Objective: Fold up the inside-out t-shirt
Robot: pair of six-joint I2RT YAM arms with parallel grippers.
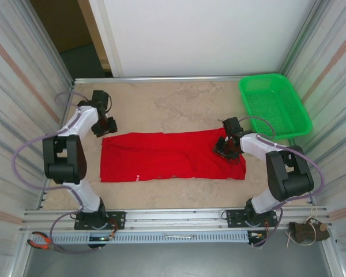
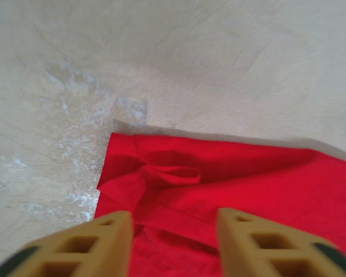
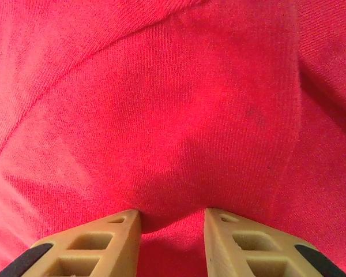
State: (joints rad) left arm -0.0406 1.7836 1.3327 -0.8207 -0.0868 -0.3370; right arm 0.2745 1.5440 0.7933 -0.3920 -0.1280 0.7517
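The inside-out t-shirt [image 1: 167,157] lies flat on the table as a long red strip folded lengthwise, with small white marks near its front left edge. My left gripper [image 1: 106,128] hovers at the strip's far left corner. In the left wrist view this gripper [image 2: 174,231] is open, nothing sits between its fingers, and the shirt's creased corner [image 2: 155,179] lies below. My right gripper [image 1: 226,149] rests on the strip's right end. In the right wrist view its jaws [image 3: 172,222] stand apart, tips pressed against the red cloth [image 3: 173,115], which bulges slightly ahead of them.
A green mesh basket [image 1: 274,104] stands at the far right corner. The sandy table [image 1: 161,98] has bare room behind and in front of the shirt. Metal walls close in both sides. Pliers [image 1: 40,241] lie on the front rail at the left.
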